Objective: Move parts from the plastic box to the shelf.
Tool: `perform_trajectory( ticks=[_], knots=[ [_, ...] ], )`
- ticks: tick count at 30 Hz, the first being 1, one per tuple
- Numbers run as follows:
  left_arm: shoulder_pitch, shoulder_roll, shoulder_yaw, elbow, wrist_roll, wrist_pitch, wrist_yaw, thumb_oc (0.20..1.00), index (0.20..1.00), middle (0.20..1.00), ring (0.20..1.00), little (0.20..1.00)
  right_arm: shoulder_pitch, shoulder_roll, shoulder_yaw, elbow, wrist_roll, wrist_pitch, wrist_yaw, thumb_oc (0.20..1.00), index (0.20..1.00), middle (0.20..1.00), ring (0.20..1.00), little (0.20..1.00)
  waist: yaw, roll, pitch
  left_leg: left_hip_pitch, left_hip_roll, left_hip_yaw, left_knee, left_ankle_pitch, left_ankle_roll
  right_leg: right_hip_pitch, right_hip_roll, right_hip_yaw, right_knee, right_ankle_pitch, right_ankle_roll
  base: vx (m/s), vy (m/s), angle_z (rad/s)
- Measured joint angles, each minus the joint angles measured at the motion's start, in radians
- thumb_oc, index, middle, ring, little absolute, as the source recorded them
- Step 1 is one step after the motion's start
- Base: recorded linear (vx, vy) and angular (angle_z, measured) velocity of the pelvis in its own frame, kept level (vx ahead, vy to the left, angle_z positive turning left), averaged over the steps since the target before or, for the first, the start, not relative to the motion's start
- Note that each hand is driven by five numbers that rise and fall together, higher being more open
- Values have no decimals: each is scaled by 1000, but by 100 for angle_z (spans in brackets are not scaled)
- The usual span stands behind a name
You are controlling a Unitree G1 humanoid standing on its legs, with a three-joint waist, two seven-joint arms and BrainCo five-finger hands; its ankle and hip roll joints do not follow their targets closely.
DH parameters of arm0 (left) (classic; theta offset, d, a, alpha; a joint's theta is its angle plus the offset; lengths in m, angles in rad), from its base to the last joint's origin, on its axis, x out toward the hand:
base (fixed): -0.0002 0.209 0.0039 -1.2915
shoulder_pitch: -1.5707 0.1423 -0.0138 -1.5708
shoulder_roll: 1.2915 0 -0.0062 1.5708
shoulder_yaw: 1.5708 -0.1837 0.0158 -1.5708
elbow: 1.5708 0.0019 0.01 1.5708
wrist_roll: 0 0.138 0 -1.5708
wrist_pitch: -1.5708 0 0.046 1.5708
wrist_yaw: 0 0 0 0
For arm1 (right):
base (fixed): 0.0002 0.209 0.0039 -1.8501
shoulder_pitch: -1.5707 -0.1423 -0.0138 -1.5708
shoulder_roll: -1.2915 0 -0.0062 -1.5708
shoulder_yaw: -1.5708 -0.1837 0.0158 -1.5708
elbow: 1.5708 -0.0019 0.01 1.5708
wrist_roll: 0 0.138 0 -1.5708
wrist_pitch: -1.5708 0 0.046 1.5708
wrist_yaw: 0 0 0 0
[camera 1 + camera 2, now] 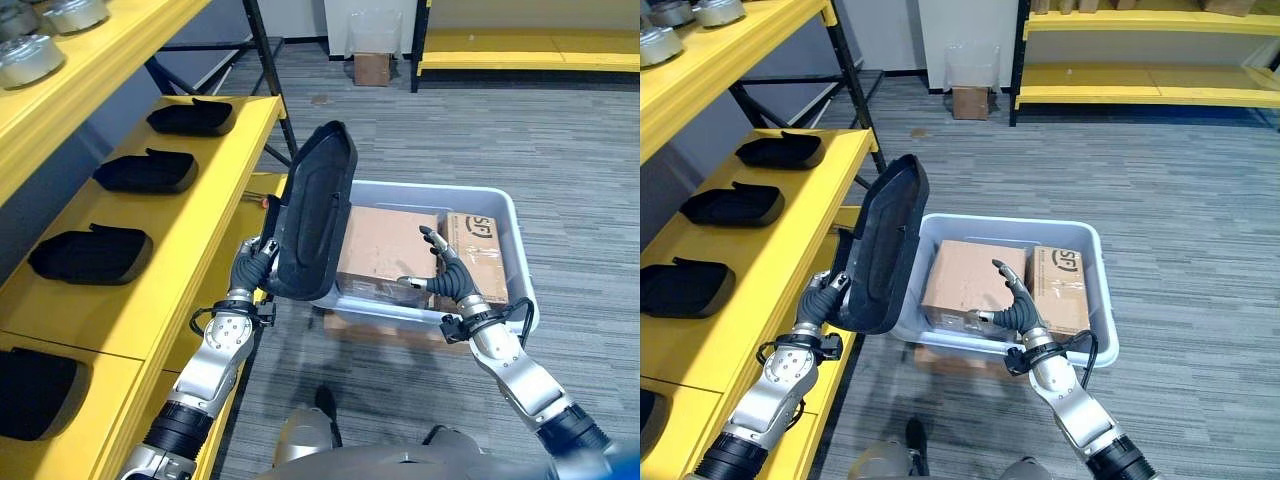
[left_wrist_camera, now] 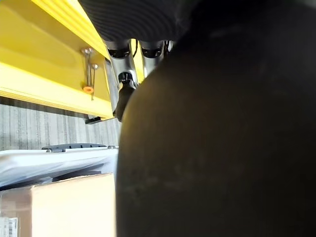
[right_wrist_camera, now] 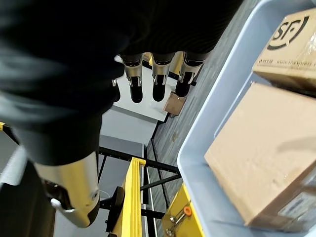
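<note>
Gripping a black part [image 1: 315,215] in my left hand [image 1: 252,268], beside yellow shelf [image 1: 215,210]; right hand [image 1: 452,275] open above plastic box [image 1: 515,245] on a cardboard box.

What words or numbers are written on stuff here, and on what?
Small box: a dark round logo with fine print under it; the fine print is too small to read.
Large box: a white label at one corner, too blurred to read.
Black part, plastic box, shelf: no print to be seen.
</note>
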Motion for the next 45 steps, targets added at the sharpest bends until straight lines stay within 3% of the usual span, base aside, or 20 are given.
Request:
perform_trajectory(
  ticks=[5,6,7,13,24,26,27,29,30,31,32,33,35,36,37,38,41,42,43,45],
  knots=[
    [6,14,15,-3,-29,-2,-36,200,200,200,200,200,-18,17,0,19,0,0,1,1000,1000,1000,1000,1000,-10,-12,-2,0,-36,-19,-29,7,27,4,2,68,-41,33,4,-61,4,12],
    [3,18,14,-4,-51,-2,-45,200,200,200,200,200,-14,15,-1,20,0,-2,1,1000,1000,1000,1000,1000,-28,-17,-3,-1,-32,-51,-42,21,34,4,28,117,-43,6,27,-59,-84,93],
    [-3,19,13,-8,-79,-3,-59,200,200,200,200,200,-1,2,-7,21,-1,-7,2,1000,1000,1000,1000,1000,-48,-22,-5,-4,-20,-94,-80,48,34,1,123,193,-38,-42,5,3,-80,98],
    [47,15,-47,-23,-93,-44,-98,200,200,200,200,200,66,-33,-79,32,-1,-45,-3,1000,1000,1000,1000,1000,-79,-17,-14,-28,-19,-258,-139,117,14,33,282,383,-76,-103,-75,-22,-104,75],
    [98,-18,-125,-25,-93,-63,-123,200,200,200,200,200,125,-73,-87,64,0,-85,-22,1000,1000,1000,1000,1000,-80,50,-78,-89,-3,-366,-136,132,10,11,323,312,-17,-158,-132,-53,-107,35],
    [99,-16,-125,-28,-94,-63,-143,200,200,200,200,200,164,-73,-108,52,1,-86,-22,1000,1000,1000,1000,1000,-89,47,-83,-96,-6,-338,-140,92,43,30,313,272,-38,-155,-132,-53,-30,70],
    [92,-8,-124,-29,-95,-63,-167,200,200,200,200,200,204,-70,-118,50,4,-85,-27,1000,1000,1000,1000,1000,-117,13,-84,-94,-14,-242,-134,-7,73,62,279,215,-72,-148,-132,-56,-19,108],
    [87,-9,-127,-29,-117,-62,-193,200,200,200,200,200,224,-82,-119,49,12,-85,-38,1000,1000,1000,1000,1000,-149,-24,-75,-94,-46,-73,-4,-23,98,94,216,161,-66,-155,-127,-57,-23,118],
    [90,-21,-131,-30,-128,-62,-197,200,200,200,200,200,233,-107,-119,38,12,-86,-44,1000,1000,1000,1000,1000,-154,-1,-86,-83,-52,-29,51,-16,111,103,229,168,-49,-162,-117,-42,-12,83],
    [90,-23,-133,-33,-134,-63,-200,200,200,200,200,200,237,-122,-121,29,11,-89,-45,1000,1000,1000,1000,1000,-160,32,-101,-58,-50,-35,28,-10,99,99,246,178,-19,-175,-111,3,18,91],
    [71,-17,-128,-35,-135,-63,-198,200,200,200,200,200,225,-104,-121,30,16,-91,-50,1000,1000,1000,1000,1000,-183,24,-88,-38,-62,-72,-1,26,97,61,228,216,93,-221,-99,8,24,93],
    [72,-11,-122,-56,-135,-63,-188,200,200,200,200,200,208,-101,-110,29,16,-91,-48,1000,1000,1000,1000,1000,-192,23,-88,-43,-64,-90,-33,49,60,20,248,260,94,-239,-102,-40,68,91],
    [71,11,-116,-88,-135,-69,-182,200,200,200,200,200,176,-93,-110,34,18,-94,-49,1000,1000,1000,1000,1000,-166,-6,-69,-65,-67,-77,-44,77,3,-13,235,278,42,-197,-175,-93,92,23],
    [74,24,-116,-91,-135,-69,-180,200,200,200,200,200,170,-91,-109,33,17,-95,-48,1000,1000,1000,1000,1000,-161,-23,-63,-76,-56,-18,-6,46,-19,-18,224,271,39,-191,-179,-41,70,19],
    [74,49,-114,-89,-136,-66,-177,200,200,200,200,200,164,-80,-114,32,18,-95,-49,1000,1000,1000,1000,1000,-172,-56,-46,-74,-21,66,98,2,19,12,195,248,18,-177,-172,-44,131,49],
    [71,63,-112,-89,-136,-62,-173,200,200,200,200,200,166,-85,-115,31,18,-96,-48,1000,1000,1000,1000,1000,-191,-81,-38,-63,17,83,170,-10,-2,36,174,225,-6,-165,-167,-38,153,69],
    [63,58,-109,-89,-151,-62,-149,200,200,200,200,200,173,-109,-143,31,18,-96,-48,1000,1000,1000,1000,1000,-215,-75,-38,1,124,118,217,-17,-19,57,152,181,-36,-144,-153,-34,241,49],
    [63,58,-108,-89,-155,-62,-141,200,200,200,200,200,173,-110,-147,31,18,-97,-47,1000,1000,1000,1000,1000,-221,-72,-38,19,126,124,194,4,-10,57,144,175,-31,-144,-151,-34,267,61],
    [59,55,-109,-89,-162,-61,-137,200,200,200,200,200,175,-116,-154,31,18,-101,-47,1000,1000,1000,1000,1000,-226,-49,-36,46,121,133,145,81,7,57,138,167,-16,-137,-140,-46,300,57],
    [35,50,-109,-78,-163,-60,-131,200,200,200,200,200,186,-118,-145,32,19,-103,-42,1000,1000,1000,1000,1000,-234,-33,-29,83,89,136,71,103,38,26,102,168,89,-133,-132,-52,343,65]
  ],
)
